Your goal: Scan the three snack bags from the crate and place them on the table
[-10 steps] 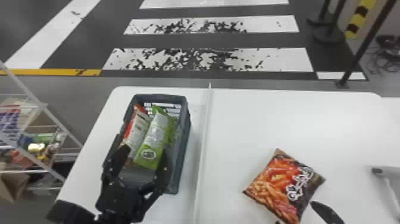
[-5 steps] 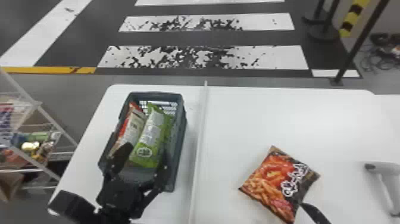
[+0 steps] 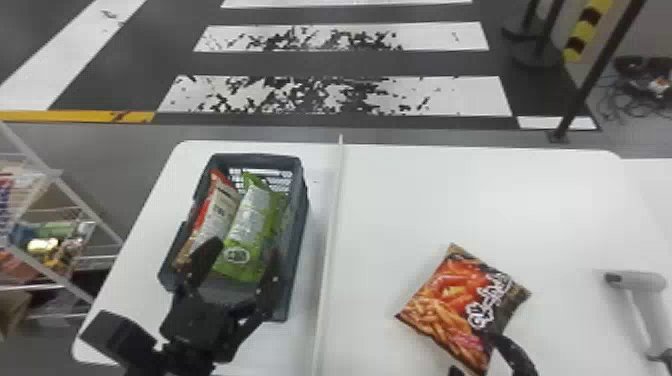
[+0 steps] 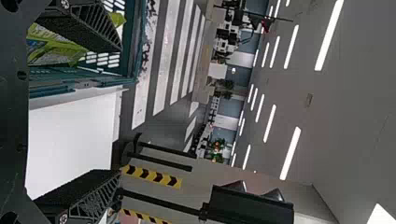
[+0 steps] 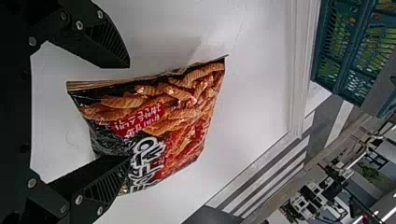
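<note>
Bag, orange, lies cornerwise on the table, lower right of the head view. My right gripper is nearer, fingers apart at its bottom corner. Lower left, my left gripper, also spread, is over the crate, apparently in line with the green bag, long axis running up the frame; the red bag leans just left.

Left, crate holding two bags; right, bag, then scanner.
</note>
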